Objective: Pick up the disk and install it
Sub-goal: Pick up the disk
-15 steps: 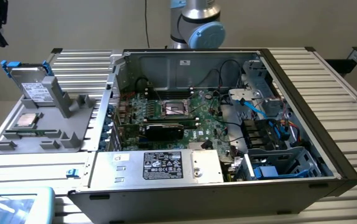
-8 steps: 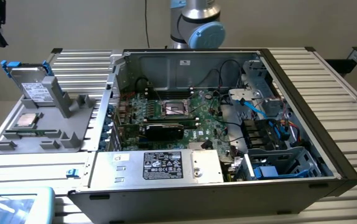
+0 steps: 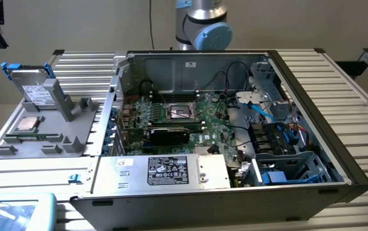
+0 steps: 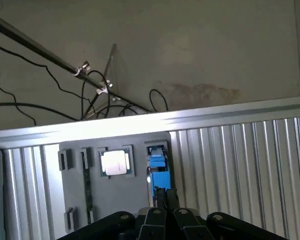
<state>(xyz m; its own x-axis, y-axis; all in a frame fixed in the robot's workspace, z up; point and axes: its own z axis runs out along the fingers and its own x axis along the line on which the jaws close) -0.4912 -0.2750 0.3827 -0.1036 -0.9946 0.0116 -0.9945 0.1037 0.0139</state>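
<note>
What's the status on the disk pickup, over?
Gripper shut, holding nothing, well clear of the disk. Disk upright in the grey holder, not yet picked. Nothing seen blocking it.

**Closed fingers clear of the disk's blue carrier**

Fingers [image 4: 161,196] pressed together, nothing held between them, tips overlapping the blue carrier of the disk [image 4: 158,169] at the centre of the frame; no contact. Disk standing on edge in a slot of the grey fixture [image 4: 121,196]. Beside it, in the same fixture, a square silver chip [image 4: 114,163] lying flat. Beneath the fixture, a ribbed metal desk [image 4: 230,160]. Beyond the desk's edge, a beige floor [image 4: 215,50] with black cables [image 4: 65,91] and a slanting metal rod [image 4: 35,42].
</note>
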